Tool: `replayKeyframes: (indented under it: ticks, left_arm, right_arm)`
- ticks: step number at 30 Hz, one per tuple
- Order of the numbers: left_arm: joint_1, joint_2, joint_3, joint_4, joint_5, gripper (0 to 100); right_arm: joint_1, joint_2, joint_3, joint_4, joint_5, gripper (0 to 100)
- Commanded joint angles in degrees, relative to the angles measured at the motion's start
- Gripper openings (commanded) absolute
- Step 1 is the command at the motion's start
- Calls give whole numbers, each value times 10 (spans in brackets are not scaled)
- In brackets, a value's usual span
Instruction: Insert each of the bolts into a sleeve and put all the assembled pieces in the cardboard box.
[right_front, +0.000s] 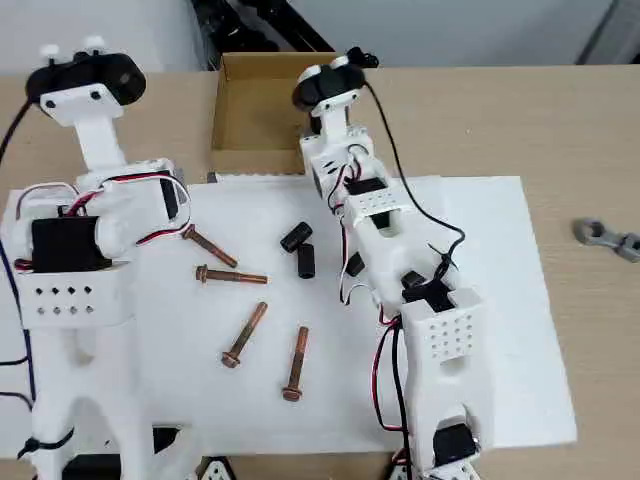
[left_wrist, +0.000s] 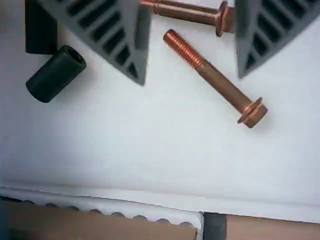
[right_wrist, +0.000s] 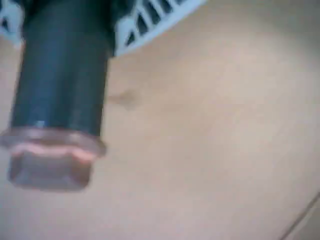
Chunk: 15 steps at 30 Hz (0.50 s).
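My right gripper (right_wrist: 75, 30) is shut on a black sleeve (right_wrist: 60, 85) with a copper bolt through it, whose head (right_wrist: 50, 160) points down over brown cardboard. In the high view that gripper (right_front: 316, 130) hangs at the right edge of the cardboard box (right_front: 250, 110). My left gripper (left_wrist: 190, 30) stands open above the white board, with the threaded tip of one bolt (left_wrist: 215, 82) between its fingers and a second bolt (left_wrist: 190, 12) just beyond. Several loose bolts (right_front: 232, 275) lie on the board, and two black sleeves (right_front: 296, 237) lie near its middle.
The white foam board (right_front: 480, 250) covers the middle of the wooden table. The right arm (right_front: 400, 250) stretches across it toward the box. A small metal tool (right_front: 605, 237) lies on the bare wood at the far right.
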Motion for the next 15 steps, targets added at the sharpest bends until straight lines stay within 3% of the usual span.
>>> replayKeyframes:
  ticks: [1,5,10,15]
  left_arm:
    - [0,-14,-2,-9,-4,108]
    - [0,-10,-2,-9,-4,109]
    - [-4,-9,1,-11,1,108]
    - [-4,-2,54,-10,29,111]
  right_arm:
    - [-3,-10,-25,1,5,120]
    - [0,-13,-26,7,5,246]
    - [-2,-44,-24,7,-1,224]
    - [7,-84,-24,22,-54,214]
